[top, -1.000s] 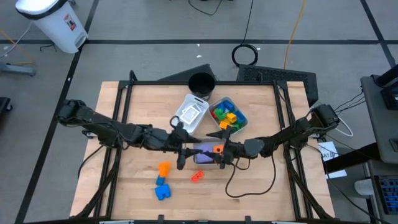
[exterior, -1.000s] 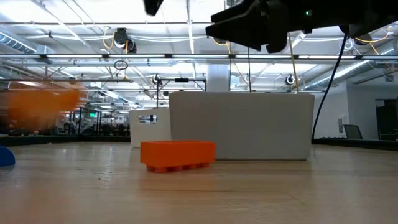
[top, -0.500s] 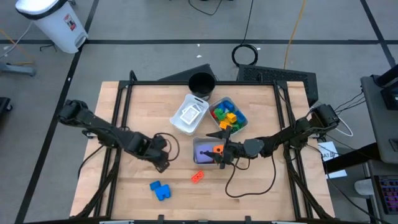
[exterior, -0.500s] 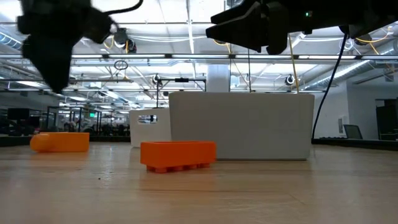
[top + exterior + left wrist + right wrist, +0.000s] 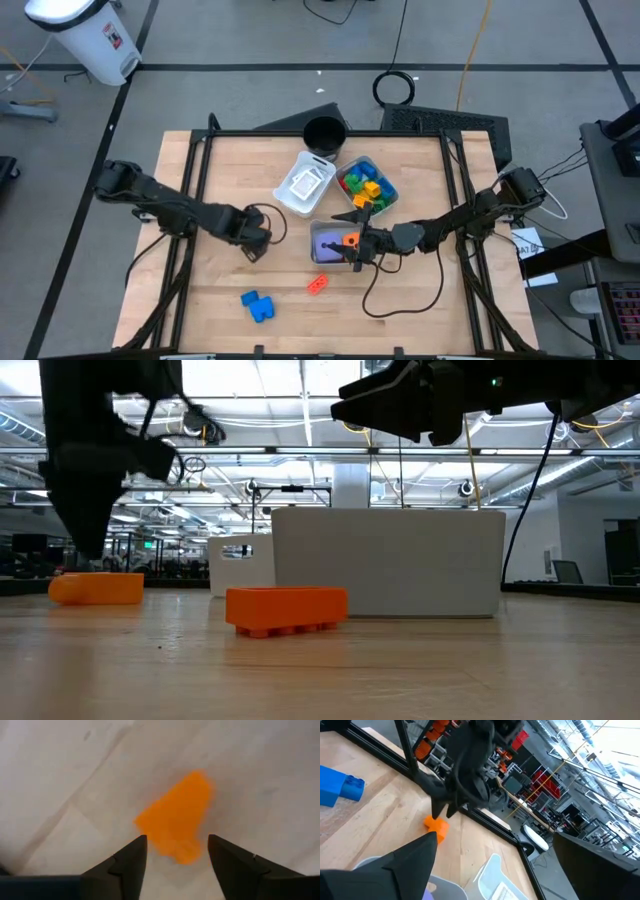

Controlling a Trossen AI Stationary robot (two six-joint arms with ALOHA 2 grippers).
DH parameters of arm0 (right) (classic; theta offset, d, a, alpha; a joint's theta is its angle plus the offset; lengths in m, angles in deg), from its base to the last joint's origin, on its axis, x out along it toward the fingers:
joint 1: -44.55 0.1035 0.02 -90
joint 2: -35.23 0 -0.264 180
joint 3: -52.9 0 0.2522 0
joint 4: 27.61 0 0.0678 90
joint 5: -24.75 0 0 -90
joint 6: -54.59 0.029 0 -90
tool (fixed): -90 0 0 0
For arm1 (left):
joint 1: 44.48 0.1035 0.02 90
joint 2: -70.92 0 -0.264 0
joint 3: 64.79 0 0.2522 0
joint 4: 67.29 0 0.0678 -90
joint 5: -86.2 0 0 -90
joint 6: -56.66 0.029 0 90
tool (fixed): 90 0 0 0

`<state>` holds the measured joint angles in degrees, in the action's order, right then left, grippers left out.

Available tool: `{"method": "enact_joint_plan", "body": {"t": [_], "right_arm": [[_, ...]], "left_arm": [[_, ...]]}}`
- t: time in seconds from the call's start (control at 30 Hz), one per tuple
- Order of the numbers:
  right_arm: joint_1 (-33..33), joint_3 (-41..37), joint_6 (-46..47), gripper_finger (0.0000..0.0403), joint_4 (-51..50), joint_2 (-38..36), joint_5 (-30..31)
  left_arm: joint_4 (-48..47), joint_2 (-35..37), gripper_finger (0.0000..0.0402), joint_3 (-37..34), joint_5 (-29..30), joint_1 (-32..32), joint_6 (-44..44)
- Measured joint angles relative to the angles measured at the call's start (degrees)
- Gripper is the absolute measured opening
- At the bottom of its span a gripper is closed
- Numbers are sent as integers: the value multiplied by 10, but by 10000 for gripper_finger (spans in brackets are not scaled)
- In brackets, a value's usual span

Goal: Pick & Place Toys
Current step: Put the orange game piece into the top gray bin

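The left gripper (image 5: 175, 851) hangs half open over an orange block (image 5: 176, 818) lying on the table (image 5: 210, 290), left of centre in the high view. Closing off-centre, a finger (image 5: 125, 865) could nudge the block aside. The right gripper (image 5: 352, 243) waits mid-frame over a grey tray (image 5: 322, 236); I can't tell its grip.
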<state>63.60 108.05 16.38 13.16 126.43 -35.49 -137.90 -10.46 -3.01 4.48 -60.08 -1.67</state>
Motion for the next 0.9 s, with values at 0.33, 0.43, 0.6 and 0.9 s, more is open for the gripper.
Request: {"method": "enact_joint_plan", "body": {"t": [0.33, 0.43, 0.6, 0.9], "right_arm": [[0, 0, 0, 369, -5, 0, 0], [0, 0, 0, 369, -8, 0, 0], [0, 0, 0, 368, -9, 0, 0], [-3, 0, 0, 368, -9, 0, 0]], "left_arm": [[60, 1, 303, -31, -5, 60, 79], [87, 1, 311, -31, -23, 64, 90], [111, 0, 307, -31, -34, 66, 101], [127, 6, 294, -27, -94, 73, 127]]}}
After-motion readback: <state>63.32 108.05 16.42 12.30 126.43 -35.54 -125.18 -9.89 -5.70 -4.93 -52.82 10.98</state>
